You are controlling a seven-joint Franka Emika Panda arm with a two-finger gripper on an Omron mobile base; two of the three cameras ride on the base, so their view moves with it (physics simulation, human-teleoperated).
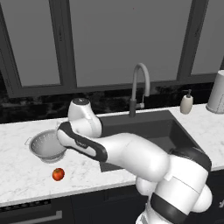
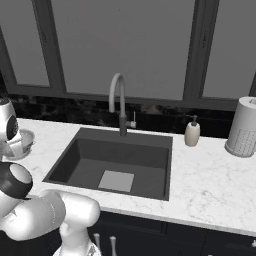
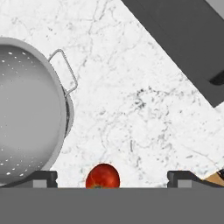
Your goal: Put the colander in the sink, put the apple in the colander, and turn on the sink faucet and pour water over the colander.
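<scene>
Even soft rendered light, faint shadows, sharp, no glare.

In the left base view the arm's white elbow covers the right rim of the colander and the far left corner of the sink, and the paper towel roll is cut by the right edge. In the right base view the arm's wrist hides most of the colander at the left edge, leaving only a sliver of rim. In the hand view the colander runs off the left edge, the apple is cut along its lower part by the bottom band, and only a corner of the sink enters at the upper right.
</scene>
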